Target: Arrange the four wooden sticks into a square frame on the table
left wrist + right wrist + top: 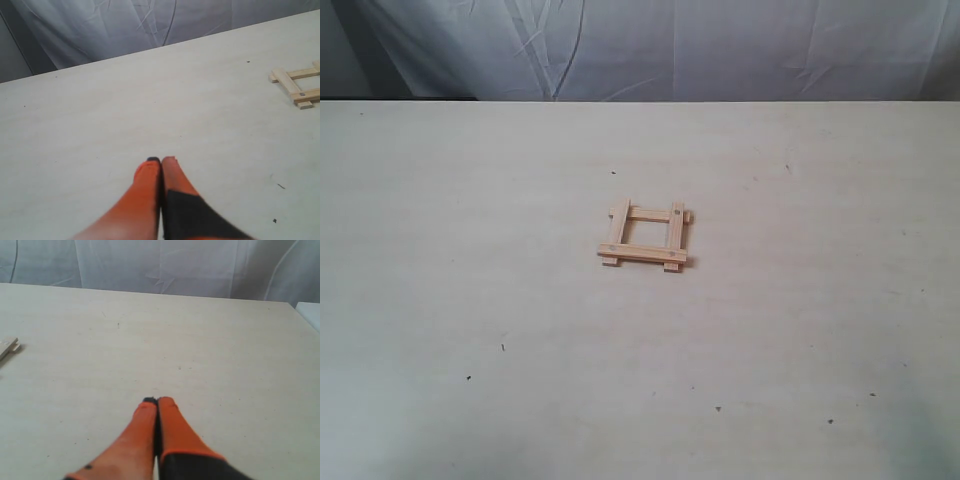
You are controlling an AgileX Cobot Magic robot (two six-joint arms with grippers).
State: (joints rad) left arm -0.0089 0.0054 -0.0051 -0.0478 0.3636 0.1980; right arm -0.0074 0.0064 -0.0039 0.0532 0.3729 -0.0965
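Observation:
The four wooden sticks lie as a small square frame in the middle of the table, ends overlapping and sticking out at the corners. The left wrist view catches one side of the frame. In the right wrist view only a stick end shows at the picture's edge. My left gripper hangs over bare table, well apart from the frame, its orange fingers pressed together with nothing between them. My right gripper is likewise shut and empty over bare table. Neither gripper appears in the exterior view.
A wrinkled grey-white cloth hangs behind the table's far edge. A few tiny dark specks dot the surface. The table's corner and side edge appear in the right wrist view.

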